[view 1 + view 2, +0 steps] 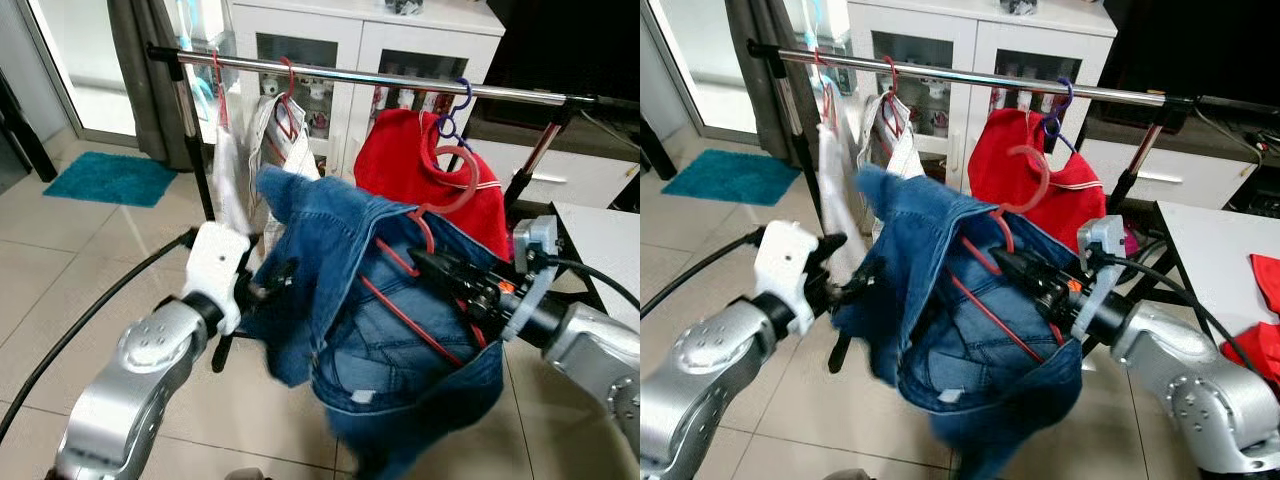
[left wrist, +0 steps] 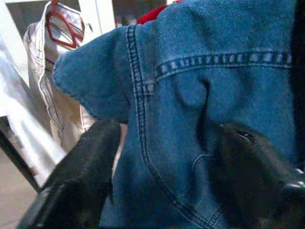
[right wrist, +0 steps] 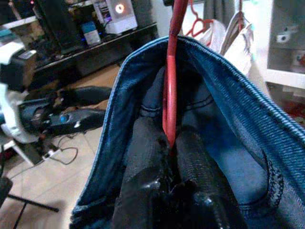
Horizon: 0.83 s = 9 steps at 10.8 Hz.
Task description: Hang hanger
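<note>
The red hanger (image 1: pixel 425 275) carries a blue denim jacket (image 1: pixel 350 320) and sits in mid-air in front of the clothes rail (image 1: pixel 380 80), below it and not yet on it. Its hook (image 1: pixel 455 180) points up and away from the robot, toward the bar, ending just short of the red shirt (image 1: pixel 400 165) that already hangs there on a purple hanger (image 1: pixel 455 110). The hanger's long axis slants from the hook, high and far, down toward the robot.

The right gripper (image 3: pixel 169 143) holds it: in the right wrist view the two black fingers are pressed together on the red wire, which runs straight up and away from them with the jacket's collar draped on both sides. So the hook lies ahead of and above these fingers, and the right arm is the nearer one to the rail's free stretch between the red shirt and the pale garment (image 1: pixel 280 150) to the left.

The left gripper (image 1: pixel 262 290) is at the jacket's left edge; its fingers (image 2: pixel 86 171) stand apart with denim beyond them, not held as far as I can judge.

The coming move probably calls for lifting the hook above the bar and forward, then lowering it on.
</note>
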Motion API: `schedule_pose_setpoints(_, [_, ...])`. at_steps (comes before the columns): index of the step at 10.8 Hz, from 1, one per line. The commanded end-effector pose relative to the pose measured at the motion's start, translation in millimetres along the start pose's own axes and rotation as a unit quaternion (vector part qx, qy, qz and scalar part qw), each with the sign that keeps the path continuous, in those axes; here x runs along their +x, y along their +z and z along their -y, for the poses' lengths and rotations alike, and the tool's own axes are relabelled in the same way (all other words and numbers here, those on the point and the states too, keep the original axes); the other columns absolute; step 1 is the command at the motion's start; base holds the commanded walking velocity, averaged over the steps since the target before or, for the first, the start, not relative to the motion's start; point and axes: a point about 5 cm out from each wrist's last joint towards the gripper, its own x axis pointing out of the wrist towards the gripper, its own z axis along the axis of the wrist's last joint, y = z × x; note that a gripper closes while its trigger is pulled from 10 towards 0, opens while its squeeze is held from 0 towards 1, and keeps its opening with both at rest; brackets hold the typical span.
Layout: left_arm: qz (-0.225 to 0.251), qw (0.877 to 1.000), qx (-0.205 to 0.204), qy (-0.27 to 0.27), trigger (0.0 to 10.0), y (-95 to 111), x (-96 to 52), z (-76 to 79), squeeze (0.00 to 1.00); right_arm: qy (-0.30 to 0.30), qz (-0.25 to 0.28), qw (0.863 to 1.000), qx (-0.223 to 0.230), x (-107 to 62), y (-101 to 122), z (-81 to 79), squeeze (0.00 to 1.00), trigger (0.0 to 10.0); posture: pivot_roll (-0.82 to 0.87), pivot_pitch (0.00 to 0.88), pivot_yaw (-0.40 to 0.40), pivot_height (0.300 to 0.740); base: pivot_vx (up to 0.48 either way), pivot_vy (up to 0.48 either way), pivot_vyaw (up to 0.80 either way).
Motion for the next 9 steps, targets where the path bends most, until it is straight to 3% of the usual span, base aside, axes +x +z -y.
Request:
schedule_pose_setpoints(1, [0.004,1.0,0.002,-0.013,10.0,3,2.8,1.8,1.0,-0.004,0.019,1.0,-0.015,-6.1,10,4.2,0.0,10.0,0.0,0.0,-0.027,0.74,0.0,0.0,0.0])
schedule_pose_setpoints(3, [0.038,0.997,0.018,-0.064,10.0,24,4.9,1.1,1.0,-0.018,0.012,0.999,-0.047,-6.7,13,5.5,0.0,10.0,0.0,0.0,-0.038,0.74,0.0,0.0,0.0])
schedule_pose_setpoints(4, [0.081,0.99,0.034,-0.107,10.0,46,3.9,-8.3,1.0,-0.011,0.003,0.998,-0.062,-4.3,13,3.8,0.0,10.0,0.02,0.0,-0.05,0.74,0.0,0.0,0.0])
schedule_pose_setpoints(5, [0.105,0.979,0.061,-0.161,10.0,72,1.4,-28.9,1.0,0.004,-0.015,0.996,-0.083,-1.7,13,2.7,0.0,10.0,0.03,0.0,-0.059,0.74,0.0,0.0,0.0])
schedule_pose_setpoints(6, [0.101,0.971,0.091,-0.195,10.0,85,-0.4,-42.9,1.0,0.02,-0.025,0.995,-0.093,-0.4,14,1.9,0.0,10.0,0.04,0.0,-0.062,0.74,0.0,0.0,0.0])
schedule_pose_setpoints(7, [0.057,0.963,0.14,-0.222,10.0,90,-1.4,-65.7,1.0,0.041,-0.031,0.993,-0.105,1.2,18,-0.1,0.0,10.0,0.04,0.0,-0.048,0.74,0.0,0.0,0.0])
schedule_pose_setpoints(8, [0.024,0.961,0.165,-0.219,10.0,89,-3.1,-84.3,1.0,0.055,-0.032,0.992,-0.113,-0.6,21,-1.9,0.0,10.0,0.03,0.0,-0.027,0.74,0.0,0.0,0.0])
schedule_pose_setpoints(9, [0.002,0.961,0.164,-0.223,10.0,85,-7.1,-94.0,1.0,0.067,-0.031,0.99,-0.117,-2.8,24,-5.1,0.0,10.0,0.03,0.0,-0.013,0.74,0.0,0.0,0.0])
